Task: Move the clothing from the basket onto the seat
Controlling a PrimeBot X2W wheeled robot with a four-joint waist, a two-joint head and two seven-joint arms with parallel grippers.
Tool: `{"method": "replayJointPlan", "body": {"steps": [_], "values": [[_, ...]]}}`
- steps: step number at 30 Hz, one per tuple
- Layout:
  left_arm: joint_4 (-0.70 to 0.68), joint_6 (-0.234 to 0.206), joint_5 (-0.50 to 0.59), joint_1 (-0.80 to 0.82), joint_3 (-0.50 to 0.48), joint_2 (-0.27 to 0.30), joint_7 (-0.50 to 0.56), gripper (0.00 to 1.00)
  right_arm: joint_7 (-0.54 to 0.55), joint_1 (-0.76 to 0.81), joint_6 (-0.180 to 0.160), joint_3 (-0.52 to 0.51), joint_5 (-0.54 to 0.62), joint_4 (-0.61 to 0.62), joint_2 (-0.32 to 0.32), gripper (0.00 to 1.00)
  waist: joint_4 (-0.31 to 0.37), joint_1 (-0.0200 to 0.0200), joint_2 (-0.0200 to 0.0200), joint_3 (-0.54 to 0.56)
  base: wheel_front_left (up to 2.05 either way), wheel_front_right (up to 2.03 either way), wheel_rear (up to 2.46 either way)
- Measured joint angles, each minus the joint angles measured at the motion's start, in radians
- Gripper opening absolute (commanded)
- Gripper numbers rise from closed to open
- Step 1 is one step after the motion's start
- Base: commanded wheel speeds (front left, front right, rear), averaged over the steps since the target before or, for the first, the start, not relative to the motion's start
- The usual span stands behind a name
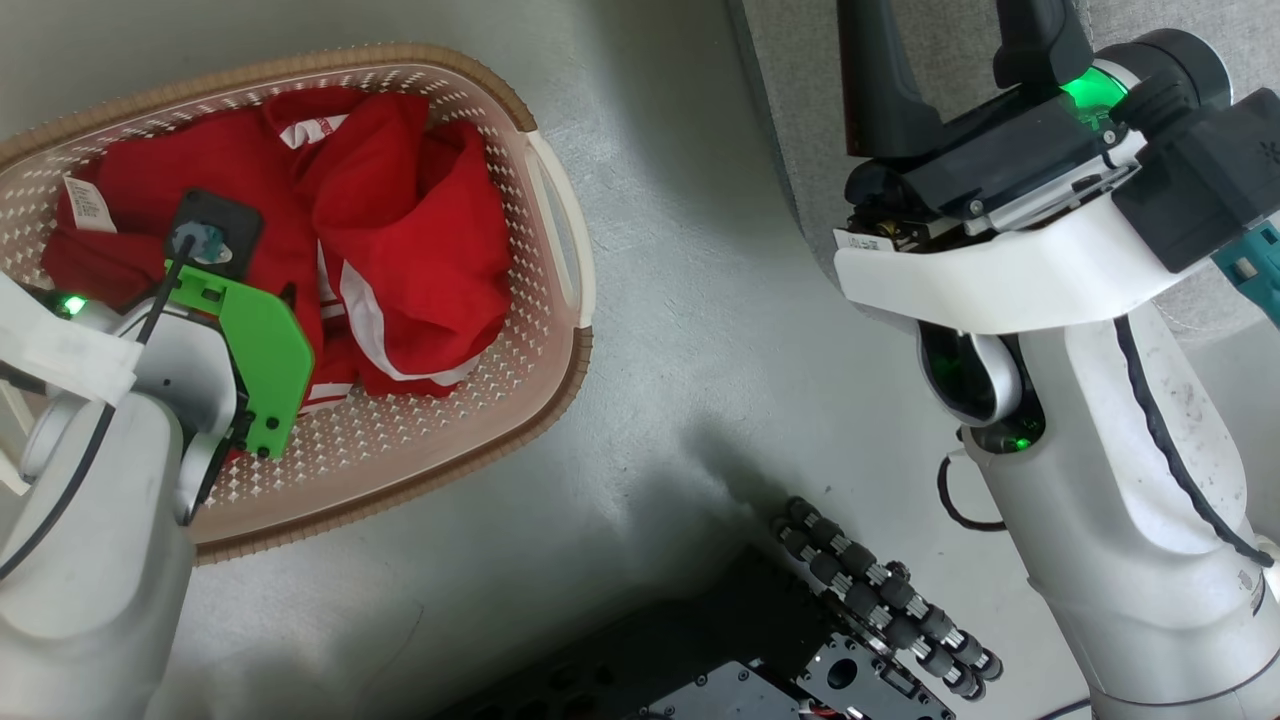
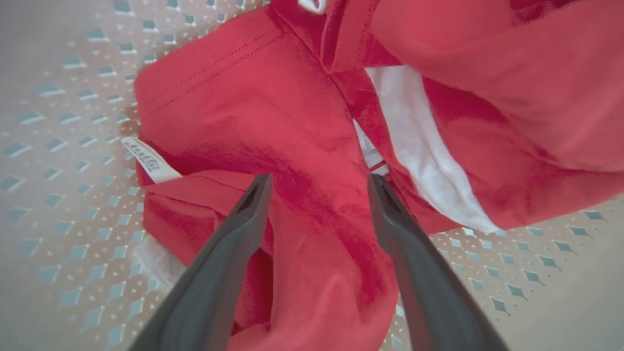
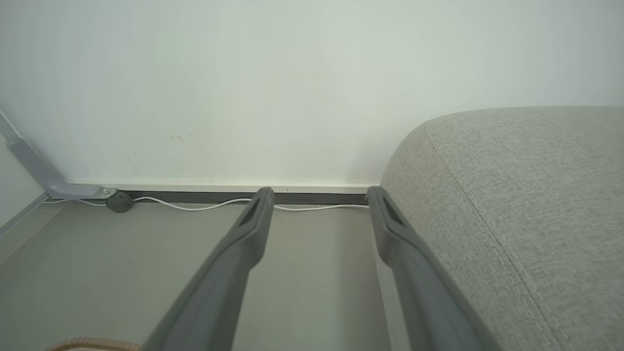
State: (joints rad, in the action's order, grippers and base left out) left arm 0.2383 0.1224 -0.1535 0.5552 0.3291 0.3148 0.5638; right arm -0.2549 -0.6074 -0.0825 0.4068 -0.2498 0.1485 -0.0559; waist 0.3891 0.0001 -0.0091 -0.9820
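Grey floor (image 1: 700, 300) spreads across the middle of the head view. At its upper left we see the basket (image 1: 560, 330) standing on it, with the clothing (image 1: 420, 240) bunched inside, red folds with white trim filling most of the bottom. Our left arm comes up from the lower left corner, its green plate (image 1: 260, 360) hanging over the heap.

In the left wrist view, the left gripper (image 2: 319, 178) points down into the basket with its jaws spread wide, nothing between them. A care label (image 2: 148, 158) sits left of the fingers and a white stripe (image 2: 414, 146) to their right. The tips look very close to the red cloth, but the picture is soft and we cannot tell whether they touch it.

At the right of the head view our right arm is raised beside the seat (image 1: 800, 100). In the right wrist view the right gripper (image 3: 319, 191) is also spread wide and empty, aimed at the wall (image 3: 292, 73), with a white cable (image 3: 204, 205) along its foot and the seat at the right edge.
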Motion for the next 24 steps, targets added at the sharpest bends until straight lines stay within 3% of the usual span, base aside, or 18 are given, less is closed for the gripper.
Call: {"method": "replayJointPlan", "body": {"steps": [11, 23, 24], "values": [[0.001, -0.001, 0.044, 0.0, 0.028, 0.044, 0.103, 1.0, 0.0, -0.001, -0.009, 0.012, -0.007, -0.002, 0.0, 1.0, -0.009, 0.0, 0.0, 0.008, 0.0, 0.0, 0.0], [-0.001, -0.001, -0.002, -0.007, 0.018, 0.044, 0.184, 1.0, 0.0, -0.001, -0.016, 0.017, -0.025, -0.002, 0.0, 1.0, 0.001, 0.0, 0.0, -0.005, 0.0, 0.0, 0.0], [0.0, -0.001, -0.002, -0.009, 0.018, 0.044, 0.184, 0.92, 0.0, -0.001, -0.016, 0.017, -0.027, -0.003, 0.0, 1.0, 0.003, 0.0, 0.0, -0.007, 0.0, 0.0, 0.0]]}}
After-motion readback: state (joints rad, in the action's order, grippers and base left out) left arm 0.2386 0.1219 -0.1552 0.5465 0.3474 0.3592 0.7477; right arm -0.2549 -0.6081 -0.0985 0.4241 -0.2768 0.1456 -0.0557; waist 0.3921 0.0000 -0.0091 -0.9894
